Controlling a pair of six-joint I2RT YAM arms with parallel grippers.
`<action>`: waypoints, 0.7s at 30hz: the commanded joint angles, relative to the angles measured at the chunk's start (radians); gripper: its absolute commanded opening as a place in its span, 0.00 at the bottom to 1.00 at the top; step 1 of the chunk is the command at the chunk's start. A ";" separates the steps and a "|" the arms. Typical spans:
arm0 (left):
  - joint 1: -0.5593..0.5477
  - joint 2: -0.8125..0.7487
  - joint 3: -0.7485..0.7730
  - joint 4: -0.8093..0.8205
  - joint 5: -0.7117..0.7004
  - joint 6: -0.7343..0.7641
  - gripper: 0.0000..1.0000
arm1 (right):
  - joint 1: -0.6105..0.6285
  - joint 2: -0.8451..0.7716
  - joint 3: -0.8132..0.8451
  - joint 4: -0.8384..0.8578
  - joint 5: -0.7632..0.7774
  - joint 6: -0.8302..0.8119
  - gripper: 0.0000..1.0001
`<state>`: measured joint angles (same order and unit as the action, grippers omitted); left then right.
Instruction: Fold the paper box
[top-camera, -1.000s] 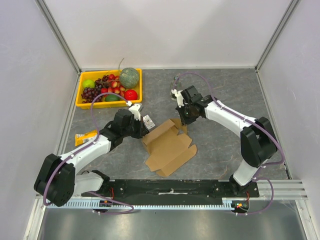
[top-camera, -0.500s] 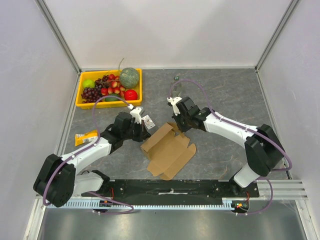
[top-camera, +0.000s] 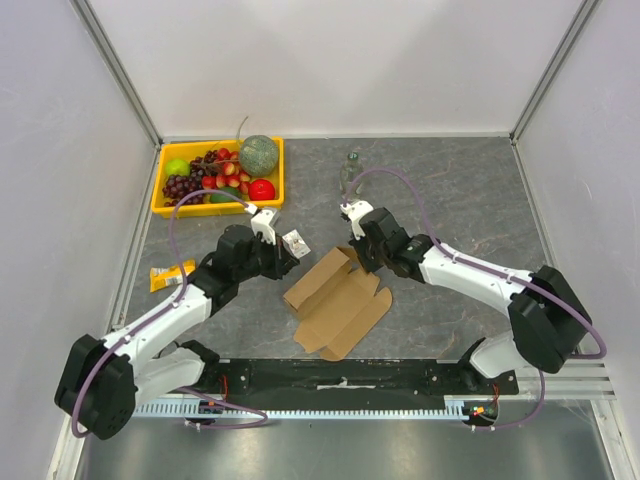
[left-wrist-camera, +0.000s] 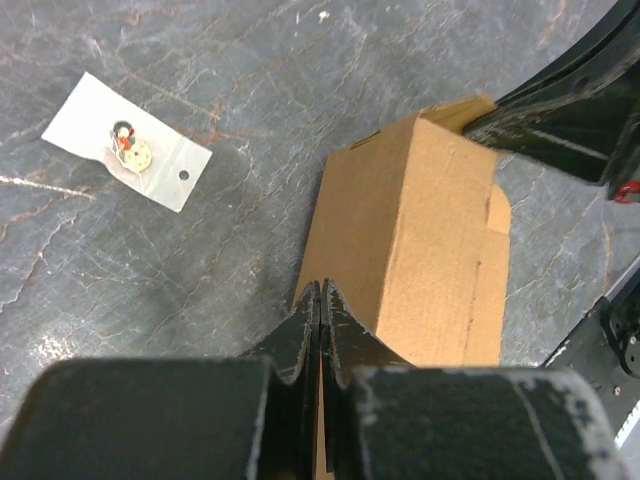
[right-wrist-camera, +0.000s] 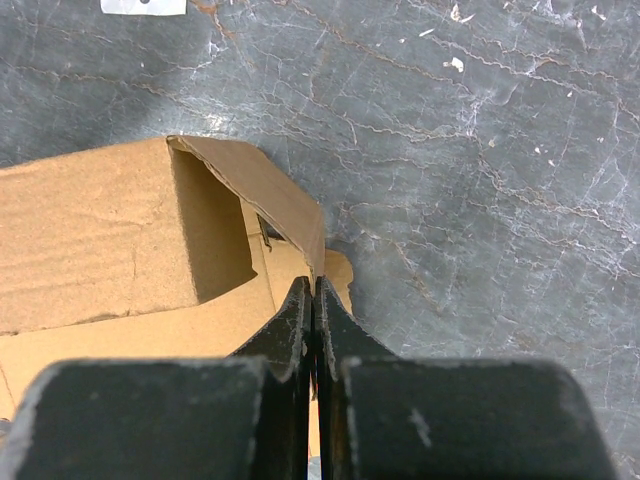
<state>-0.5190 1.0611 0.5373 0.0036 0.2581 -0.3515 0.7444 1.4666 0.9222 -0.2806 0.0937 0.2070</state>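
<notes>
Lying mid-table, the paper box (top-camera: 335, 298) looks light and stiff between creases. The left gripper (left-wrist-camera: 318, 295) at its ten o'clock corner and the right gripper (right-wrist-camera: 313, 290) at one o'clock are closed, only the right one's tips touching a raised wall, probably the best hold.

A yellow tray (top-camera: 165, 209) of fruit sits at the table's (top-camera: 470, 190) far left. A small clear bag (left-wrist-camera: 127, 155) and a yellow packet (top-camera: 170, 273) lie nearer.

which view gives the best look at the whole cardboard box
Top external: only it shows the whole paper box, with its far end folded up and its flat flaps spread on the near side. Left wrist shows just the raised panel and part of the sheet; right wrist shows just one open folded corner.
</notes>
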 joint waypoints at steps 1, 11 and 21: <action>-0.004 -0.068 0.015 0.078 0.007 0.000 0.02 | 0.010 -0.049 -0.039 0.112 0.031 0.012 0.00; -0.107 -0.052 0.030 0.127 0.070 0.049 0.02 | 0.032 -0.023 -0.045 0.132 0.012 0.020 0.00; -0.236 0.074 0.075 0.118 -0.033 0.091 0.02 | 0.036 -0.029 -0.056 0.136 -0.002 0.026 0.00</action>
<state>-0.7338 1.1172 0.5621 0.0879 0.2771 -0.3161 0.7753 1.4517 0.8730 -0.1833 0.1024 0.2184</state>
